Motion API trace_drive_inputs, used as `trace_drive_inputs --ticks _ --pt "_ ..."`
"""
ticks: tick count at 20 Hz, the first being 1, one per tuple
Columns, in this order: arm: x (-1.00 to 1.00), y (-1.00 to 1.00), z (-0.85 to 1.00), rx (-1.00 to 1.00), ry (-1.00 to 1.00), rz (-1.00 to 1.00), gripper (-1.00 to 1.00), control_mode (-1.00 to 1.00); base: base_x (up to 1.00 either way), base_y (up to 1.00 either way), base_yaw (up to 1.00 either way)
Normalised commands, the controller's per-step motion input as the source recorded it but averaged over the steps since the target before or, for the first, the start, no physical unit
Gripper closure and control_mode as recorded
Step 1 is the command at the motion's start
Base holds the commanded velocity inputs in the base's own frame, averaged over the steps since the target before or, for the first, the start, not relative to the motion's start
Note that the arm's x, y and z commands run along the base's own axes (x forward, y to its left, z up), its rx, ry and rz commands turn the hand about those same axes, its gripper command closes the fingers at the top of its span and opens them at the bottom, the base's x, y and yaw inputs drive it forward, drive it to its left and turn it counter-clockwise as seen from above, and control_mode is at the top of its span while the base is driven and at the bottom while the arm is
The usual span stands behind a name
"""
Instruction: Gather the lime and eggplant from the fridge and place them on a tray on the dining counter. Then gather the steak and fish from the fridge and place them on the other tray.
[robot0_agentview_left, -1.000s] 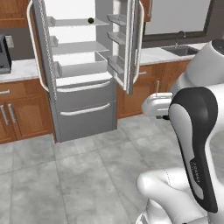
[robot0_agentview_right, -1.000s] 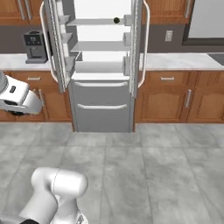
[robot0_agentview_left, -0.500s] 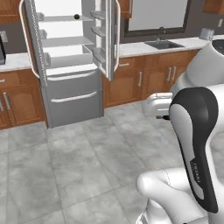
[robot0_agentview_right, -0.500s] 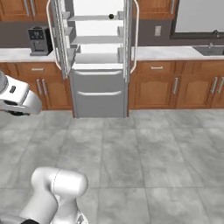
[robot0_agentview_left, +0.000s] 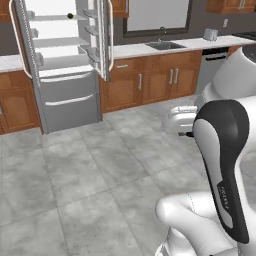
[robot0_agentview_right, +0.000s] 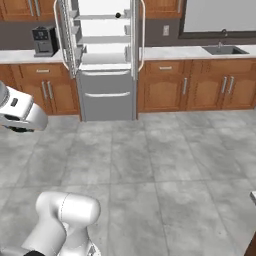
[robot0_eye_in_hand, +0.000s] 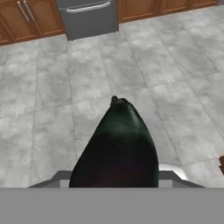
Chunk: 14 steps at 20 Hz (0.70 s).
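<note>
Here the hand view shows what neither base view gives: the eggplant, dark purple-black with a green sheen, sits close in front of the camera, narrow end pointing away over the floor. The gripper jaws stand part-way in, closed on the eggplant's sides; the fingertips themselves are hidden behind it, so the contact is judged from the way it hangs clear of the floor.

Left base view: the fridge stands at far left with both upper doors swung open, white shelves exposed, two grey drawers shut below. A small dark ball, probably the lime, rests on the top shelf; too small to be sure of colour. The right base view shows the same speck on that shelf, plus a coffee machine on the wall counter left of the fridge.

Floor: grey stone tiles, bare between robot and cabinets. Wooden cabinets run along the wall under a pale counter with a sink beneath a window. The arm's white and dark link blocks the right part of the left base view.
</note>
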Motion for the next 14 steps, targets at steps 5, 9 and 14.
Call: trace_drive_inputs --ticks 5,9,14 --pt "0.0 0.0 0.0 0.0 0.0 0.0 1.0 1.0 -1.0 -0.54 -0.1" --pt "0.0 0.0 0.0 0.0 0.0 0.0 1.0 1.0 -1.0 -0.68 -0.09" --pt "0.0 0.0 0.0 0.0 0.0 0.0 1.0 1.0 -1.0 -0.83 -0.09"
